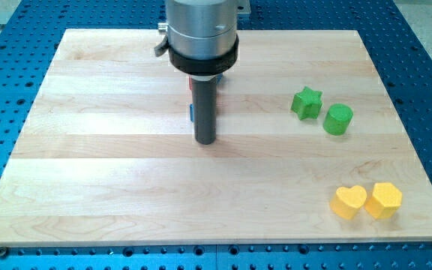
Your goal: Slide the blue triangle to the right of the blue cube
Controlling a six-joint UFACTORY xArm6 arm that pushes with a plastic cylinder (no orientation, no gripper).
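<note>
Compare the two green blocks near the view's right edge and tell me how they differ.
The green star-shaped block has pointed arms; the green cylinder block is round with a flat top. The star lies higher and further left in the view, the cylinder lower right. Both share the same green and rest on the wooden board.

The board (126, 195) was pale wood with visible grain and a smooth matt finish. The rod (205, 109) was dark and matt, beneath a brushed metal housing (199, 19). The green star (306, 103) and yellow heart (349, 202) looked like smooth matt plastic.
</note>
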